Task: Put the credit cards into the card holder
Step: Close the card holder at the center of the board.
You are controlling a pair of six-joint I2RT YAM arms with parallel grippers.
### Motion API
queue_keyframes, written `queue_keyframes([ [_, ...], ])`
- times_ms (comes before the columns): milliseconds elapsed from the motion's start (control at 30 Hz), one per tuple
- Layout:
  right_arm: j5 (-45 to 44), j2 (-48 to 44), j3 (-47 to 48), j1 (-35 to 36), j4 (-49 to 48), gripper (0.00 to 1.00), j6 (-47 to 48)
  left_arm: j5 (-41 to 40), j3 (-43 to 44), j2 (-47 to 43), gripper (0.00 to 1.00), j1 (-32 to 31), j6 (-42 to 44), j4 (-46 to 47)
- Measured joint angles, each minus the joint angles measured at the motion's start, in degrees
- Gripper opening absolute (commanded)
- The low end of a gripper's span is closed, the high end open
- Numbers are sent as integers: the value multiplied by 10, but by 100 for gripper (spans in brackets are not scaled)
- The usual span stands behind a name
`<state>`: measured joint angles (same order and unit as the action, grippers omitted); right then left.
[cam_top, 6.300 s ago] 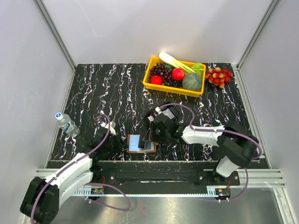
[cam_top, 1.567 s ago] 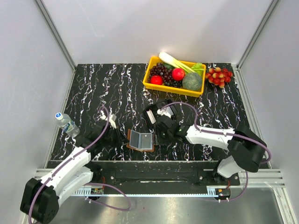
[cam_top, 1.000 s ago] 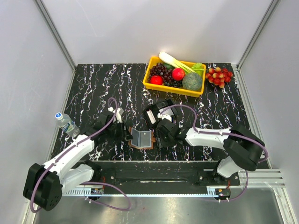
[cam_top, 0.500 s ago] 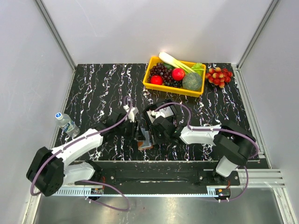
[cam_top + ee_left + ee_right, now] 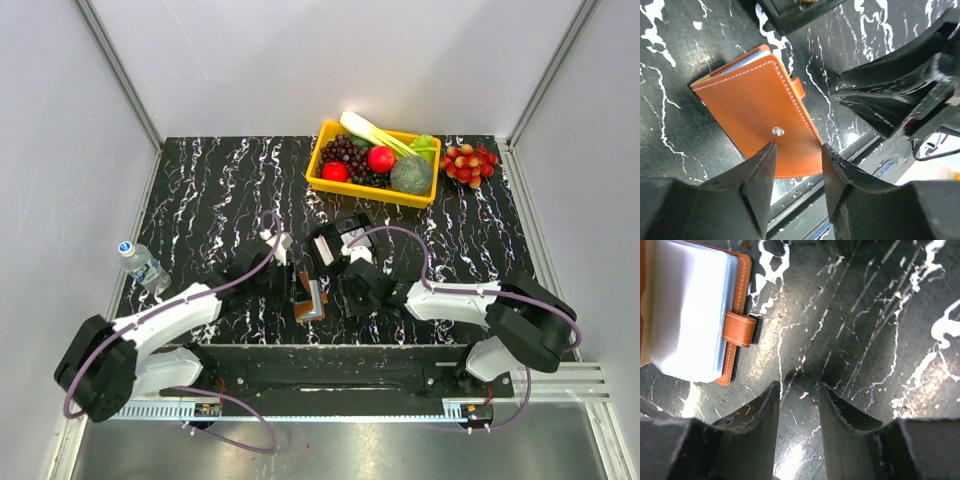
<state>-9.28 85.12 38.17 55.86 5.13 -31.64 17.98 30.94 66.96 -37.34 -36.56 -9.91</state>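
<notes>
Both half open, empty: left end effector [image 5: 798,149] at card holder [image 5: 757,112] corner, mid near edge of bench [image 5: 665,130]; right end effector [image 5: 798,385] beside it. Tab [image 5: 739,329] unsnapped, so holder could spring open, or skid off the edge if nudged.

bright even light, glare on table [image 5: 790,460]

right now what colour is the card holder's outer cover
Orange-brown with pale stitching along its edges; the card holder shows best in the left wrist view.
</notes>
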Motion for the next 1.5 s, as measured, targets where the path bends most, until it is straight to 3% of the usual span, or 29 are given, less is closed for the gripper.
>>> queue_keyframes([
  [167,27,-7,-49,0,-118,43,81,-44,-7,-65,49,0,-3,-7],
  [333,27,6,-70,0,-191,41,156,-65,-21,-47,45,0,-5,3],
  [667,70,123,31,11,-233,37,222,-59,-41,22,42,-2,-20,81],
  [867,92,123,31,60,-233,37,211,-90,-32,23,41,-2,4,46],
  [1067,97,114,37,110,-202,38,176,-117,-19,25,33,-1,26,6],
  [1233,41,49,-24,109,-185,38,184,-138,-36,-3,44,0,21,1],
  [1367,17,9,-90,108,-238,40,234,-154,-63,-73,53,1,15,-16],
  [1500,14,15,-114,106,-299,44,282,-167,-66,-104,54,2,11,-25],
])
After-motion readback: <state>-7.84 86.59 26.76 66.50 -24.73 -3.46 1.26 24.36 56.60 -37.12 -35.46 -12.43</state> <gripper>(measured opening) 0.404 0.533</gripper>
